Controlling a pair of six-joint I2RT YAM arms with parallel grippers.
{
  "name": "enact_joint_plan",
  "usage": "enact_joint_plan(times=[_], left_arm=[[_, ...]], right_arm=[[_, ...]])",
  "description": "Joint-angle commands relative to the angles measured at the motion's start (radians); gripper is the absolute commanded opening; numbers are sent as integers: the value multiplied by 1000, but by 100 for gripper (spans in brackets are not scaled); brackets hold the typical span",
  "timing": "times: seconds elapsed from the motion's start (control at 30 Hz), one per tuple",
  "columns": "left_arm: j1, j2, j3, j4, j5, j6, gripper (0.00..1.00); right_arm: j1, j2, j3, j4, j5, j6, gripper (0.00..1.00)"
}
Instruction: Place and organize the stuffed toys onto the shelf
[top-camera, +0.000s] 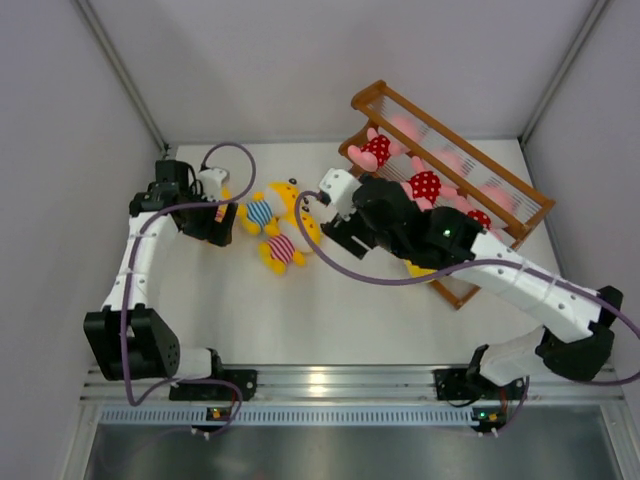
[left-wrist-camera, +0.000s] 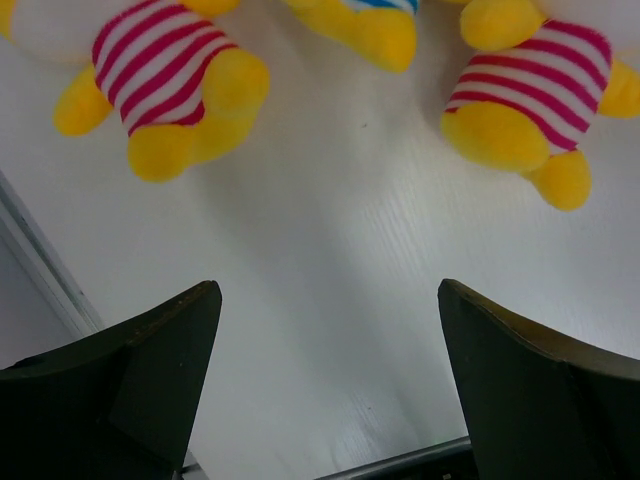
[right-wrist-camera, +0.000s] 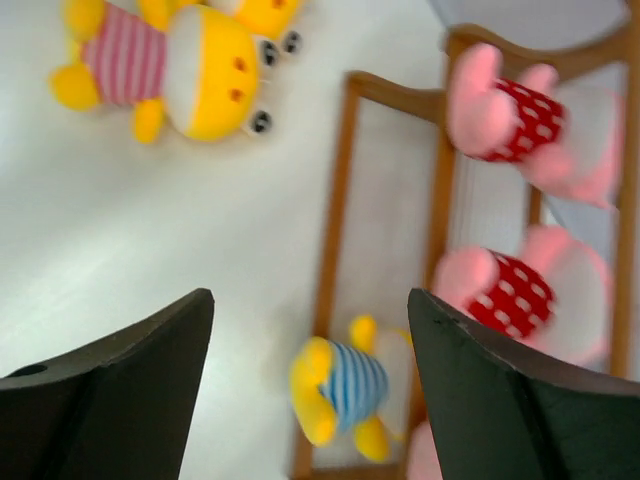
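The left claw (top-camera: 224, 220) is released and holds nothing. It hovers well above the white bench (top-camera: 330, 310), at the left edge of the loose toys. Just to its right lies a small yellow plush animal in a blue-striped shirt (top-camera: 258, 212). Beside that is a yellow plush animal in a pink-striped shirt (top-camera: 282, 248), and the left wrist view shows another pink-striped one (left-wrist-camera: 170, 80). In that view their feet point back at the claw, so each body's long axis runs away from it, along its line of reach. Judging by that, the open jaws would span a toy's narrow width on a straight push forward. The left arm is plainly the nearer one for the blue-striped toy.

Further right, the right claw (top-camera: 338, 232) is also spread open and empty, hanging between these toys and the rack. The brown wooden slanted shelf with thin rods (top-camera: 372, 97) stands at the far right of the bench. It already carries pink plush animals in red white-dotted outfits (top-camera: 378, 150) and, lower down, a yellow one in blue stripes (right-wrist-camera: 345, 385).
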Motion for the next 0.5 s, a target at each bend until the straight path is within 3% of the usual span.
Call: enact_joint_plan(times=[0.0,0.2,0.47], left_arm=[[89,-38,-54,51,45,-1,95],[261,-72,-116,59,51,57,96],[303,-76,-131,57,62,94,96]], right_arm=[[23,98,-130,516,-300,26,79],[21,389,-69,695,-391,127,79],[29,682,13,724,-313,187,77]])
